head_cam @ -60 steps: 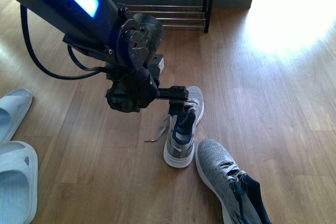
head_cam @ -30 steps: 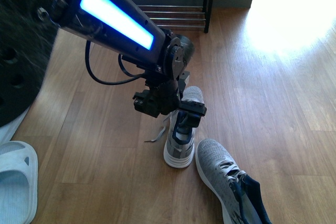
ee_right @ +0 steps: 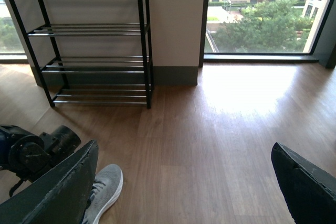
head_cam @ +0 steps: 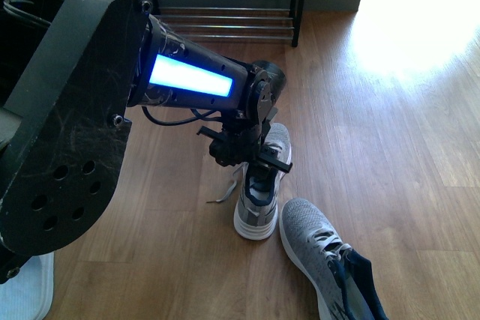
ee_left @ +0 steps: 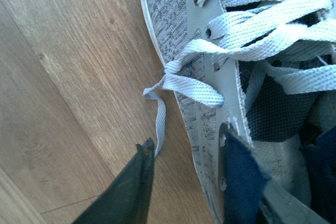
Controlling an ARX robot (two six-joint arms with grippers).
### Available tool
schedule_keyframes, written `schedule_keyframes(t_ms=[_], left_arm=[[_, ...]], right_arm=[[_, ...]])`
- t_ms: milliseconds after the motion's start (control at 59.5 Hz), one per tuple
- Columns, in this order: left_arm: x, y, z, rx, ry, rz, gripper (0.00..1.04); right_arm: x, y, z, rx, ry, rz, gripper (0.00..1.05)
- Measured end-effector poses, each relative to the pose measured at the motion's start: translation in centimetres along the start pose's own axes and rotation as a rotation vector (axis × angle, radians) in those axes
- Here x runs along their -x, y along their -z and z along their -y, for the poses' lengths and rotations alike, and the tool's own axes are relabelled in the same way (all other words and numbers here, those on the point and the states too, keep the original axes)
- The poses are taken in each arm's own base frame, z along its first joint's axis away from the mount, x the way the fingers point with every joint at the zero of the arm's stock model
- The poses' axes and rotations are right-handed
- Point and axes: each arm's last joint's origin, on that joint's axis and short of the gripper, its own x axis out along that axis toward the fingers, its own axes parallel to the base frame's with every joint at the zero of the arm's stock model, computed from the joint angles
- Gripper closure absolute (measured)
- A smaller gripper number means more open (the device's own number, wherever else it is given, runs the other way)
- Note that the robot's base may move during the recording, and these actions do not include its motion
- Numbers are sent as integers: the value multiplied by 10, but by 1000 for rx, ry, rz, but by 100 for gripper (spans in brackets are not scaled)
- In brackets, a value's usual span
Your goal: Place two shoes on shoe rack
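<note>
Item: grey knit sneaker (head_cam: pixel 259 198), upright on its white sole mid-floor (head_cam: pixel 390 125), well short of the far edge where the shoe rack (head_cam: pixel 301 5) stands against the wall. Left gripper (head_cam: pixel 264 161): jaws spread astride the sneaker's side wall, not yet clenched. The outer finger (ee_left: pixel 128 195) stands on the floor side, clear of the knit, and the other sits down by the navy lining. Right gripper (ee_right: pixel 184 182): jaws released wide, holding nothing, raised and facing the rack.

Hazards, as judged: the loose lace end (ee_left: pixel 157 116) trails on the floor just beside the outer finger and may be pinched or dragged. A pinch on one soft side wall alone may let the shoe sag, swing toe-down or slip out. The second sneaker (head_cam: pixel 315 249) lies just beside the heel and may be knocked on the lift. A sole set crosswise could tip between the rack's chrome rods.

Orientation: long axis runs from the near edge of the floor toward the far edge. Toe faces the rack, canted slightly right. Heel faces the robot.
</note>
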Motion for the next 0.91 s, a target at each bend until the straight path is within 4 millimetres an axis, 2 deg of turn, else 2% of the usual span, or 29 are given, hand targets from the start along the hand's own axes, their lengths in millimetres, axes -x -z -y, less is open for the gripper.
schedule_keyframes(t_ms=[34,151,269,437,538,638,705,773,907], left_arm=[[-1,1,0,-5,-2,0,74],[-6,2,1,-14,5,-3,102],[-7,2,-1,-8,-7,20,103],[8,8,-12,32,-32,90,103],[36,15,-27,66,-88,148,103],[76,19,-44,103,-148,226,103],[107,23,-54,136,-176,285,103],[150,33,-60,164,-229,374,103],[211,62,-59,216,-242,494,103]], right_arm=[[0,0,0,0,0,0,9],[0,0,0,0,0,0,9],[0,0,0,0,0,0,9],[0,0,0,0,0,0,9],[0,0,0,0,0,0,9],[0,0,0,0,0,0,9],[0,0,0,0,0,0,9],[0,0,0,0,0,0,9],[0,0,0,0,0,0,9]])
